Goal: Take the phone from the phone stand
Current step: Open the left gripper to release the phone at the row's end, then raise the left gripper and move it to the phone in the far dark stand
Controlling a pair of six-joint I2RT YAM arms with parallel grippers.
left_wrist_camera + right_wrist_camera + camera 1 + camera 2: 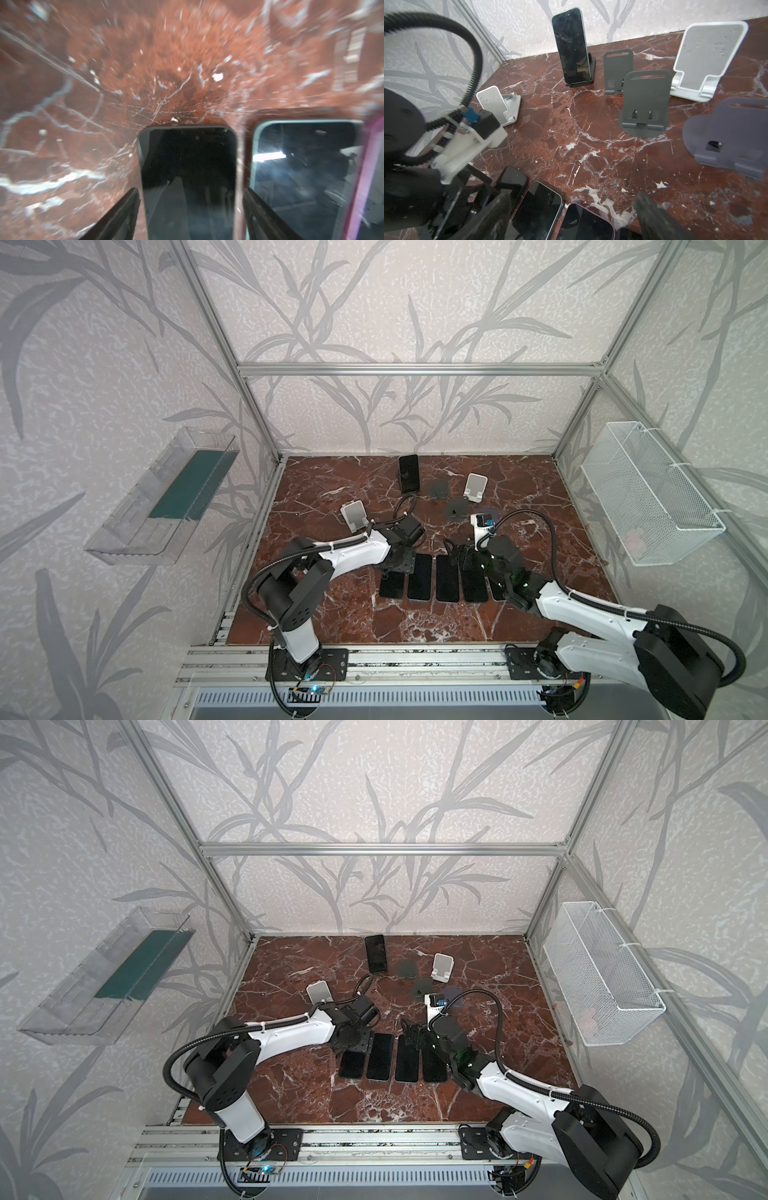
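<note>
Left wrist view first, and it's smeared with blur, but you can make out the left gripper [190,189] pointing straight down at the row of phones [440,583] lying flat on the marble table [540,489]. Its two dark fingers [124,209] are spread either side of the end phone [188,176], the leftmost of the row. A thin sliver of marble shows along each edge, so they're flanking it, not pinching it. The left arm [345,558] is folded up: lower links doubled back, white forearm reaching out to the row's left end, wrist bent down over it.

Over at the row's right end, the right arm [582,605] comes in stretched long, its wrist hanging just above the phones there. The right gripper [573,195] has its fingers [652,214] splayed wide over marble and the top ends of the row.

And the phone [408,472]? Well behind the row, close to the back wall, propped upright and leaning back in its black phone stand [591,70], well apart from both grippers.
</note>
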